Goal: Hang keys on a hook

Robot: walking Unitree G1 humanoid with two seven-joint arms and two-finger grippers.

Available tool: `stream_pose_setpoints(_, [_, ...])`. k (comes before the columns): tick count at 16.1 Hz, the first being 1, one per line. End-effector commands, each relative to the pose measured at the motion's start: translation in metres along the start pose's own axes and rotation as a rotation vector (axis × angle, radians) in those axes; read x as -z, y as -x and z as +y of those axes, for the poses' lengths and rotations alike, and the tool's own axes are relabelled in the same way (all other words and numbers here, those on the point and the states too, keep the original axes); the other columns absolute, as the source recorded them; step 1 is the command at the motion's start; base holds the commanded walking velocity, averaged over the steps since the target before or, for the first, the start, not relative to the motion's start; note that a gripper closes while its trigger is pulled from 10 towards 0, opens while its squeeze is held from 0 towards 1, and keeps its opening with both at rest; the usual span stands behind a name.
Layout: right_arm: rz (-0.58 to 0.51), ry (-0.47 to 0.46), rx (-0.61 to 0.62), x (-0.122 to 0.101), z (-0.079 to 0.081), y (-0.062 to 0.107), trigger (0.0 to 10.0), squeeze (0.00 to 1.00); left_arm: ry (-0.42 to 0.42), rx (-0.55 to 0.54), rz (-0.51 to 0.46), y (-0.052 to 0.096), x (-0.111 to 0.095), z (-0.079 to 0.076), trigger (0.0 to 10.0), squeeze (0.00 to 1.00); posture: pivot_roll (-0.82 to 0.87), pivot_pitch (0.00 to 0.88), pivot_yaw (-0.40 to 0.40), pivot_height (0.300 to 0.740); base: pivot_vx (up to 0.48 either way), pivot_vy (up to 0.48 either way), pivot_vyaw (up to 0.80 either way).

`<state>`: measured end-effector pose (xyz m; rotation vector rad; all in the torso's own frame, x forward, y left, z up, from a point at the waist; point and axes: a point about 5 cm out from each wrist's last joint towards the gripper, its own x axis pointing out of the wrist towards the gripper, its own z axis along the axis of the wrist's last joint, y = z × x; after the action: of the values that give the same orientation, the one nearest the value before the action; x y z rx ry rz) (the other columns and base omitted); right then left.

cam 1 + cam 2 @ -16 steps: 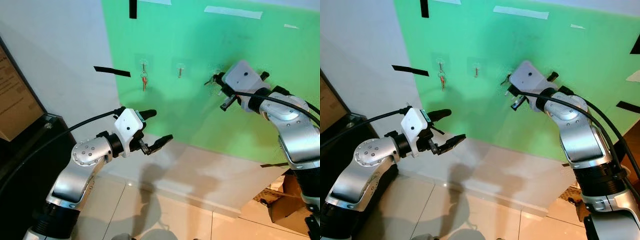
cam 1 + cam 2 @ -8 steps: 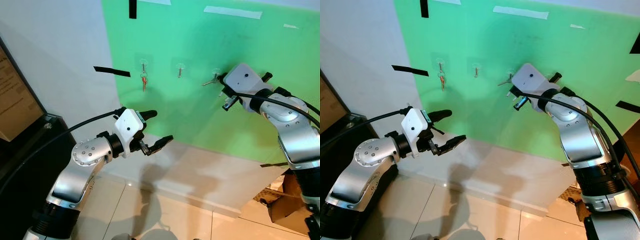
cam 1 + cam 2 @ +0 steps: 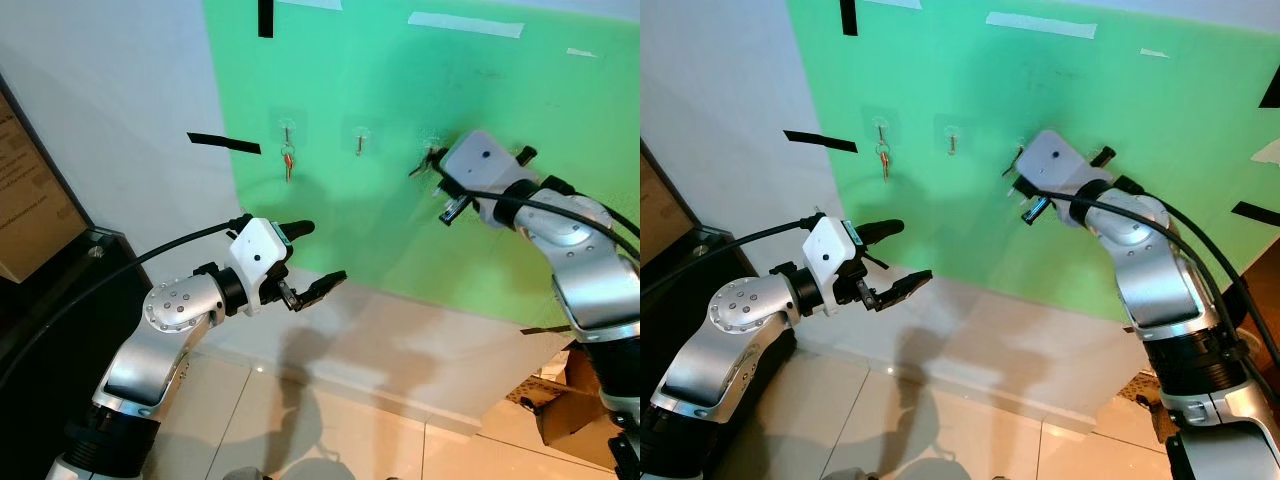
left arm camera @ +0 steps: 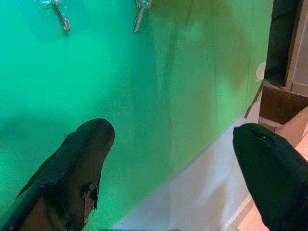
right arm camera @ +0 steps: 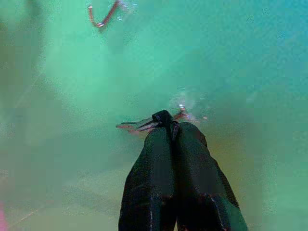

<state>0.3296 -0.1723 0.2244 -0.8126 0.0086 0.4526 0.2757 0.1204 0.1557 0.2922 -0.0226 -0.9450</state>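
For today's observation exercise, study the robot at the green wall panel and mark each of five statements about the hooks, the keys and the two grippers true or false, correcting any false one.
1. The right gripper is shut on the keys. True.
2. The left gripper has its fingers closed together. False: its two fingers stand wide apart and hold nothing.
3. A set of keys already hangs on the left hook. True.
4. The middle hook carries a large bunch of keys. False: it carries no bunch; only a small metal piece shows there.
5. The right gripper is down by the floor tiles. False: it is raised against the green panel, at the right hook.
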Motion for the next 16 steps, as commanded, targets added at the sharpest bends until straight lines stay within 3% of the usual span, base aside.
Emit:
stream_pose_setpoints(1, [0.000,0.019,-0.001,0.001,0.001,0.001,10.0,0.00,-0.028,0.013,-0.010,0.000,-0.006,-0.001,10.0,0.00,0.04,0.000,0.010,0.740,0.000,0.000,0.00])
stream_pose_setpoints(9, [0.035,0.045,0.074,0.005,-0.011,-0.001,10.0,0.00,-0.029,0.010,-0.010,-0.001,-0.006,-0.001,10.0,0.00,0.04,0.000,0.009,0.740,0.000,0.000,0.00])
stream_pose_setpoints(16, [0.026,0.087,0.026,0.005,0.003,0.000,10.0,0.00,-0.033,0.010,-0.012,-0.001,-0.006,-0.001,10.0,0.00,0.04,0.000,0.010,0.740,0.000,0.000,0.00])
